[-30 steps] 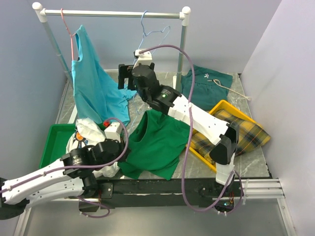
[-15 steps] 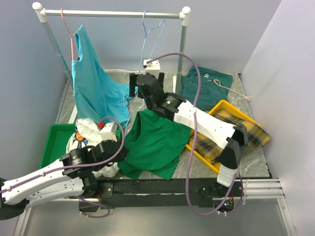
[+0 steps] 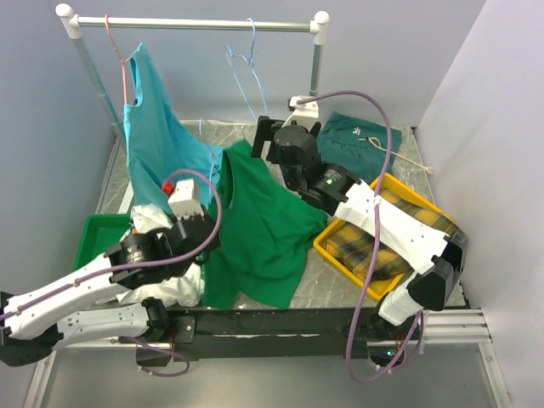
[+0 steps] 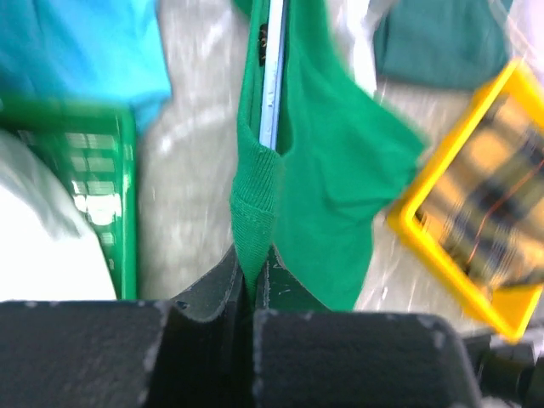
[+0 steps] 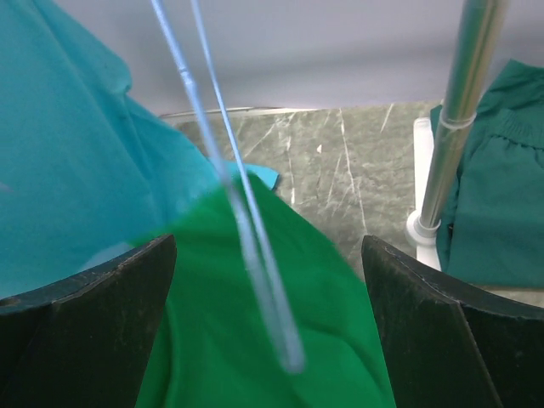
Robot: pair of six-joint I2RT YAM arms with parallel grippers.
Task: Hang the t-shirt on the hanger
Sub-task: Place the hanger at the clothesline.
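Note:
The green t-shirt (image 3: 255, 221) is pulled up into a peak behind the table's middle and drapes down to the front edge. The light-blue wire hanger (image 3: 240, 76) hangs from the rack rod, and its lower end hangs free in front of the shirt. In the left wrist view the hanger (image 4: 274, 76) is seen against the shirt's (image 4: 331, 153) opening. My left gripper (image 3: 208, 240) (image 4: 252, 285) is shut on the shirt's ribbed edge. My right gripper (image 3: 265, 143) (image 5: 270, 340) is open beside the peak. Its jaws stand wide on either side of the hanger (image 5: 255, 246) and shirt (image 5: 204, 340), touching neither.
A turquoise shirt (image 3: 157, 144) hangs on a pink hanger at the rod's (image 3: 195, 24) left. A green bin (image 3: 89, 242) with white cloth sits front left. A yellow tray (image 3: 327, 246) with plaid cloth is at the right. A dark teal garment (image 3: 361, 140) lies behind it, near the rack post (image 5: 463, 110).
The shirt lay mostly flat; its top has now risen to the hanger. My left gripper has moved up and forward with the shirt's edge. My right arm has swung to the right.

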